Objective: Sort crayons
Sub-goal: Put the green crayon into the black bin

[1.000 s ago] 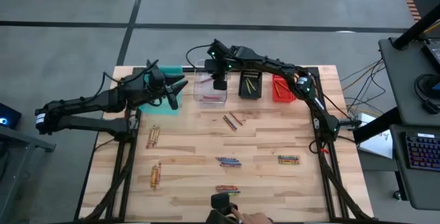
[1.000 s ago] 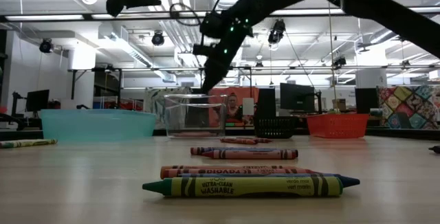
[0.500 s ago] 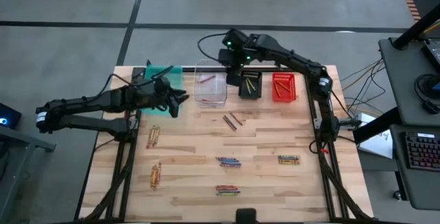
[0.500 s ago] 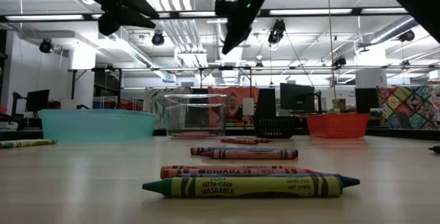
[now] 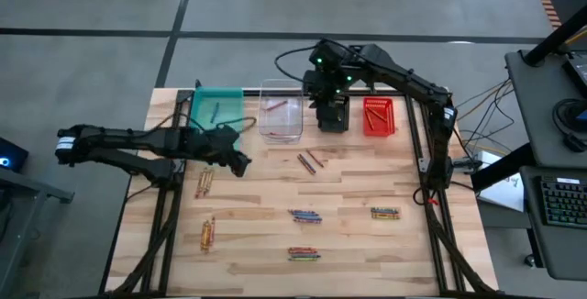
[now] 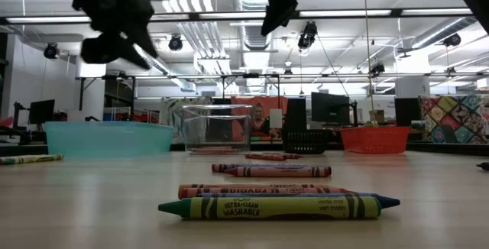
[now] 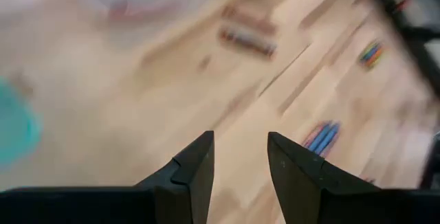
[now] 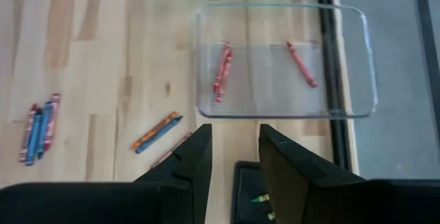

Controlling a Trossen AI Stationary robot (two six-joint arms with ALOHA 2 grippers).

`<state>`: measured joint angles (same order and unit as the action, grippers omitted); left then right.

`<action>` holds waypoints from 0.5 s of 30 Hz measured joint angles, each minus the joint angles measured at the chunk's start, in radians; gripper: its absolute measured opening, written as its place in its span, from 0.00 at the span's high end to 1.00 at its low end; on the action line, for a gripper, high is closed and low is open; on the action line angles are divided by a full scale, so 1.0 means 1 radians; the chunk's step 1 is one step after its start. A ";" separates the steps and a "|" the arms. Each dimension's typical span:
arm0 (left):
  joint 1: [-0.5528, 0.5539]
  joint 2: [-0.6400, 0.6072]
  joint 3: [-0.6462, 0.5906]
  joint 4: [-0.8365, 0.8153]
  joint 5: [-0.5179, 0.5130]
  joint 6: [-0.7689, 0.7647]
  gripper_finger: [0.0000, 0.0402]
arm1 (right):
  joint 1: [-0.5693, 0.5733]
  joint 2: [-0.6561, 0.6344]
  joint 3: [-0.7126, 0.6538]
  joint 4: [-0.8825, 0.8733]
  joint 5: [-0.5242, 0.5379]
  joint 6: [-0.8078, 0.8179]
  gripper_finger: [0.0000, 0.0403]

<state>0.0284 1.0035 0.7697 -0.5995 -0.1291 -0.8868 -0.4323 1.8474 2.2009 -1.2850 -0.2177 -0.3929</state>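
Observation:
The crayons lie in small groups on the wooden table: an orange and blue pair (image 5: 310,161) near the bins, blue ones (image 5: 305,215) in the middle, and yellow and orange ones (image 5: 204,182) at the left. Two red crayons (image 8: 221,69) lie on the floor of the clear bin (image 5: 281,120). My left gripper (image 5: 237,159) hangs open above the table just in front of the teal bin (image 5: 217,106), nothing between its fingers (image 7: 196,165). My right gripper (image 5: 328,106) hangs open high over the black bin (image 5: 334,116), empty as well (image 8: 234,148).
Four bins stand in a row along the far edge: teal, clear, black, and red (image 5: 378,116). More crayon groups lie at the near left (image 5: 208,233), near middle (image 5: 304,254) and right (image 5: 384,213). In the low view crayons (image 6: 279,205) lie close in front.
My left gripper has come down from over the teal bin toward the table's near edge, rolling and tipping downward. My right gripper has risen out of the clear bin and gone right to above the black bin. Both have stayed open and empty.

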 joint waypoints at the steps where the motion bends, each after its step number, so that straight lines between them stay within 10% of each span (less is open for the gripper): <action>1: -0.014 0.012 0.000 -0.036 0.000 -0.031 0.71 | 0.007 -0.001 0.000 0.000 0.000 -0.004 0.73; 15: -0.166 0.188 0.000 -0.502 -0.049 -0.421 0.71 | 0.055 0.000 0.000 -0.001 0.000 -0.050 0.73</action>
<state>-0.1376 1.1911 0.7699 -1.1015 -0.1780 -1.3076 -0.3772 1.8469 2.2005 -1.2855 -0.2176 -0.4432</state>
